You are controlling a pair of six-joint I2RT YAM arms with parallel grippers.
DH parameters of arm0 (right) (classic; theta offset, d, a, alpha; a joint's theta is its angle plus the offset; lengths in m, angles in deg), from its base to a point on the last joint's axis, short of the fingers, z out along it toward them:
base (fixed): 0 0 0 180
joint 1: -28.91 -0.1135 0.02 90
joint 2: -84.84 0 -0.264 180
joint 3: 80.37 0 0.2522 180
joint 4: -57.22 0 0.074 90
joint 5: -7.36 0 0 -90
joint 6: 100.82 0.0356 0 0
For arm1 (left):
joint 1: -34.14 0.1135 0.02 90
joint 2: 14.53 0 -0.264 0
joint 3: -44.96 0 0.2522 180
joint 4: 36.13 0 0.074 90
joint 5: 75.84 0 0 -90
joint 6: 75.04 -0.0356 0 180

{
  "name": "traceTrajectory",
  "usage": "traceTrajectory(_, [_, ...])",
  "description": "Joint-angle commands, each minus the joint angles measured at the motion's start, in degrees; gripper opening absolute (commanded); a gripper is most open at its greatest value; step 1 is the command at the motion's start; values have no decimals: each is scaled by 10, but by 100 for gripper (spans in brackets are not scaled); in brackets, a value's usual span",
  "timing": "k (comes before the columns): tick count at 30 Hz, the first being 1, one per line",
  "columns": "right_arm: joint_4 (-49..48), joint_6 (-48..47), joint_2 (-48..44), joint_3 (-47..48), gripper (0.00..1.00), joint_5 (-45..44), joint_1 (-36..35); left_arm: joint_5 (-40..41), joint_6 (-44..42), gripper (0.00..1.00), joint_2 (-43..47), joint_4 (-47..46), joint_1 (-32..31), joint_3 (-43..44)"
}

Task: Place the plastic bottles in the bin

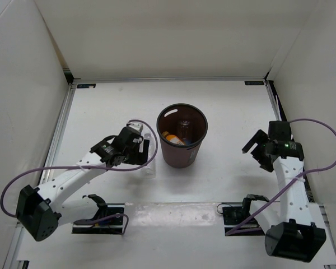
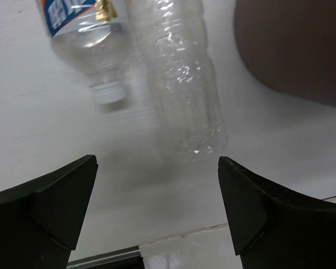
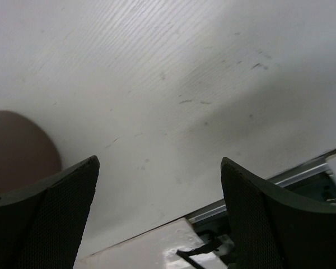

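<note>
Left gripper (image 2: pixel 157 161) hangs low over the table (image 2: pixel 39 140) with its jaws spread wide and nothing between them. Its two dark fingers (image 2: pixel 50 207) frame the near ends of two bottles lying on the white surface. Just ahead of the gap lies the clear unlabelled bottle (image 2: pixel 179 84), its ribbed body running away from the camera and its near end closer to the right finger. To that bottle's left lies the blue-labelled bottle (image 2: pixel 81 39), its white cap (image 2: pixel 109 94) pointing back toward the gripper; whether the two bottles touch I cannot tell. Beyond them, at the upper right of the left wrist view, stands the dark brown bin (image 2: pixel 302 50), near the unlabelled bottle but apart from it.

From above, the bin sits at the middle of the table between the two arms, and inside it lie the stubby orange bottle (image 1: pixel 168 136) and another clear bottle (image 1: pixel 184 128), whose label is too small to read.

Right gripper (image 3: pixel 159 161) is also spread wide and holds nothing, hovering over bare table well to the right of the bin, whose wall shows at the left edge of its view
</note>
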Motion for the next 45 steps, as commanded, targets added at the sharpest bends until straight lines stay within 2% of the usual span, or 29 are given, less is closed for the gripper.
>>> traceTrajectory(1, [-23,-41,18,37,90,-51,-24,-44,5,100,-28,-41,3,36])
traceTrajectory(4, [-37,-67,29,42,90,-68,-87,-48,18,100,-46,-45,9,41])
traceTrajectory(10, [-44,-98,18,34,90,-93,-117,-87,42,100,-79,-80,34,30])
traceTrajectory(18, [-71,-141,28,48,90,-99,-205,-103,60,100,-133,-99,36,71])
traceTrajectory(32, [-86,-195,24,58,90,-113,-292,-75,88,100,-229,-84,35,112])
traceTrajectory(38, [-90,-230,26,60,90,-137,-340,-80,81,100,-268,-85,28,167])
traceTrajectory(45, [-104,-253,28,55,90,-156,-379,-45,80,100,-286,-36,25,192])
